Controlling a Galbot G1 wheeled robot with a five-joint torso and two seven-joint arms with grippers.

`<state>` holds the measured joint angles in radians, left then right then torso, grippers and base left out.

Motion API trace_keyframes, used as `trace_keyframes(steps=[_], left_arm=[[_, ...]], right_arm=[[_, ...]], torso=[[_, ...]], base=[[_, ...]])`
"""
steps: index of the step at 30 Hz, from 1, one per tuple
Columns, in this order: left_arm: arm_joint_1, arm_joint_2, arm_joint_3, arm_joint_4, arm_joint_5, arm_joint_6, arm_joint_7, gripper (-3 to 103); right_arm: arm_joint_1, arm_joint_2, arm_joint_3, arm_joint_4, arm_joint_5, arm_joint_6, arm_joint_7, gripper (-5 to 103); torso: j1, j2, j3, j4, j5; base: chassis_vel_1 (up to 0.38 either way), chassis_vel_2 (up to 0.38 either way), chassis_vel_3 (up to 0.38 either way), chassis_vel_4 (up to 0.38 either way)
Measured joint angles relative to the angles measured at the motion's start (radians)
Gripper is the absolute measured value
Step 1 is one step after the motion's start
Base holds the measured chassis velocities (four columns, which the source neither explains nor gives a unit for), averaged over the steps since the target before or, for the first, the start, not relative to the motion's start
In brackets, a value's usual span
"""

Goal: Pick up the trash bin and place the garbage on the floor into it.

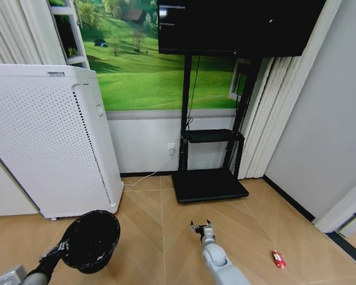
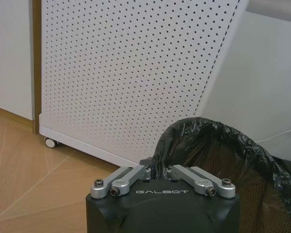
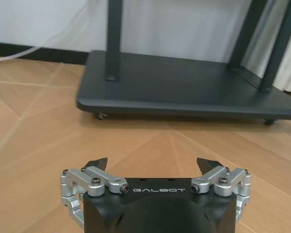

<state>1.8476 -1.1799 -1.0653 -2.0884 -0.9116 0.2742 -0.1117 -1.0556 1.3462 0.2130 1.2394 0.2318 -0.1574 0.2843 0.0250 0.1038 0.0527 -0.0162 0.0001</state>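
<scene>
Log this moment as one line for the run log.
left gripper: shut on trash bin rim | right gripper: open, empty | red-and-white garbage piece: on floor

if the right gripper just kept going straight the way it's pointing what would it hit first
Probably the black stand base. The open right gripper points over bare floor towards it, with nothing between them; depth is hard to judge.

Bin (image 1: 94, 239): sitting left, just before the appliance (image 1: 47, 142).
Stand (image 1: 209, 184): standing behind the right gripper (image 1: 200, 227).
Litter (image 1: 278, 259): lying right, on the floor (image 1: 160, 219).
</scene>
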Motion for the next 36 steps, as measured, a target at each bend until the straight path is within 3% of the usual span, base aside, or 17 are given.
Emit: trace_keyframes(steps=[6,24,28,30,36], left_arm=[[-0.01,0.0,-0.001,-0.001,-0.011,-0.003,0.003,7],[-0.019,0.006,0.021,-0.044,-0.025,-0.005,-0.007,7],[-0.019,0.003,0.023,-0.047,-0.024,-0.005,-0.007,7],[-0.021,0.003,0.026,-0.041,-0.02,-0.006,-0.006,7],[-0.022,0.002,0.03,-0.037,-0.019,-0.007,-0.006,7]], right_arm=[[-0.031,-0.016,0.031,-0.036,-0.008,0.003,-0.013,100],[0.01,0.021,0.051,-0.249,-0.068,0.03,0.002,103],[0.013,0.021,0.045,-0.266,-0.068,0.029,0.001,95],[0.004,0.019,0.035,-0.271,-0.068,0.025,-0.006,84],[-0.003,0.026,0.033,-0.286,-0.07,0.025,-0.013,68]], torso=[[0.0,0.0,0.0,-0.0003,-0.0001],[0.0,0.0,0.0,0.0,-0.0001],[0.0,0.0,0.0,0.0,-0.0001],[0.0,0.0,0.0,0.0,-0.0001],[0.0,0.0,0.0,0.0001,0.0]], base=[[0.0,0.0,0.0,0.0],[0.0,0.0,0.0,0.0],[0.0,0.0,0.0,0.0],[0.0,0.0,0.0,0.0],[0.0,0.0,0.0,0.0]])
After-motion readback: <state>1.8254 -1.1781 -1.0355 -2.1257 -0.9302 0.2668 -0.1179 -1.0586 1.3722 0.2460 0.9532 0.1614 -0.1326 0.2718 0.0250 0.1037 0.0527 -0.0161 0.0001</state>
